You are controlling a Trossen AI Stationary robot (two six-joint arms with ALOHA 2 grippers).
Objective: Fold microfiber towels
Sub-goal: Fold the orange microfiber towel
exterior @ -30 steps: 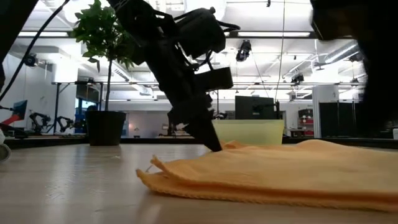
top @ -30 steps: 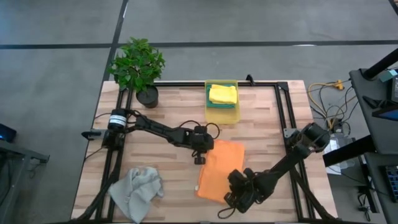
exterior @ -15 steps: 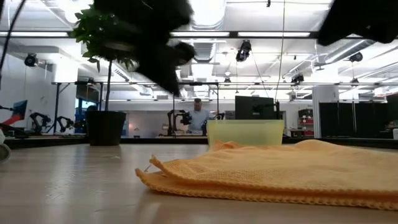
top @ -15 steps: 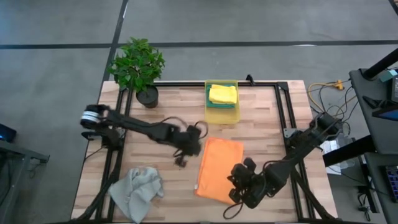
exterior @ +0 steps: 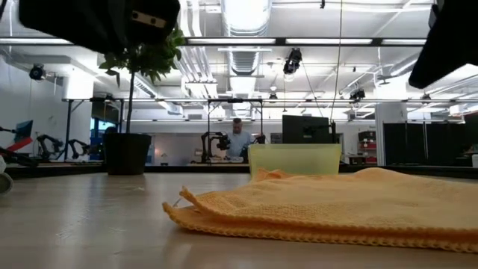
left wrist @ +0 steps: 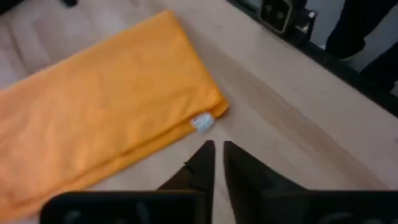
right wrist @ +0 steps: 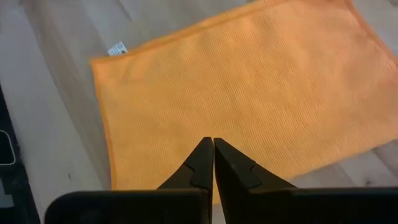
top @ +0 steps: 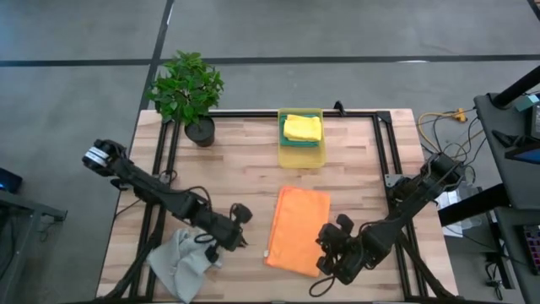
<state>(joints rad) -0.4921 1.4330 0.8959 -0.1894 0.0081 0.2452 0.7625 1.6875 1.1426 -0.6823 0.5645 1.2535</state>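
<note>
On the wooden plank tabletop, the folded orange microfiber towel serves as the landmark, lying flat near the middle, slightly toward the front edge. Farthest to its left, at the tabletop's front left corner, lies the crumpled light grey microfiber towel, bunched in a loose heap. The left pincer hovers between that grey heap and the orange towel, just beside the heap and apart from the orange one; in the left wrist view its dark fingers stand slightly parted with a narrow gap, holding nothing, above bare wood close to the orange towel's corner with its small white tag. Behind and to the left of the orange towel, at the tabletop's far left corner, stands a small green leafy plant in a dark pot. Directly behind the orange towel sits the rigid yellow plastic bin, with a folded yellow microfiber towel lying on a teal one inside it. The right pincer hangs over the orange towel's front right corner; in the right wrist view its fingers are pressed together, empty, above the cloth. In the low view the orange towel lies in soft layers, the bin behind it.
</note>
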